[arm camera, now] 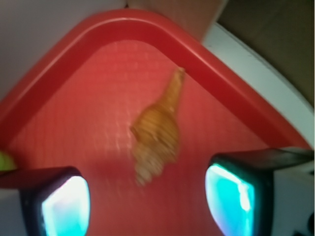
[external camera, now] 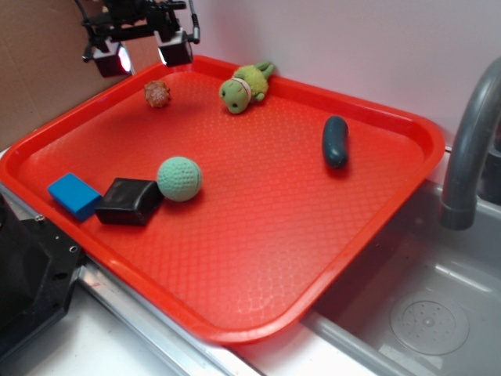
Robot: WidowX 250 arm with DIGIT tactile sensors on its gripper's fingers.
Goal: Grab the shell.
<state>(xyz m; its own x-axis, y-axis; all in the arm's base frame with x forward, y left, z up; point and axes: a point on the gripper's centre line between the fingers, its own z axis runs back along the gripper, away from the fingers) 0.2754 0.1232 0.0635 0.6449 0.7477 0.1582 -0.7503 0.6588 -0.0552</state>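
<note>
Hovering my gripper [external camera: 144, 52] above the tray's [external camera: 258, 313] far left corner, I read this as the approach step: nothing is held, and the fingers [arm camera: 64, 204] stand wide apart. The shell [external camera: 157, 94] lies on the tray floor near that corner, just ahead of and below the gripper, well apart from the turtle [external camera: 244, 84] and ball [external camera: 179, 178]. In the wrist view the shell [arm camera: 156, 135] sits between the two pads, a little forward, its pointed end toward the rim. Next, I judge, I need to drop straight down, nudge forward and close. I can read no labels or writing anywhere.
</note>
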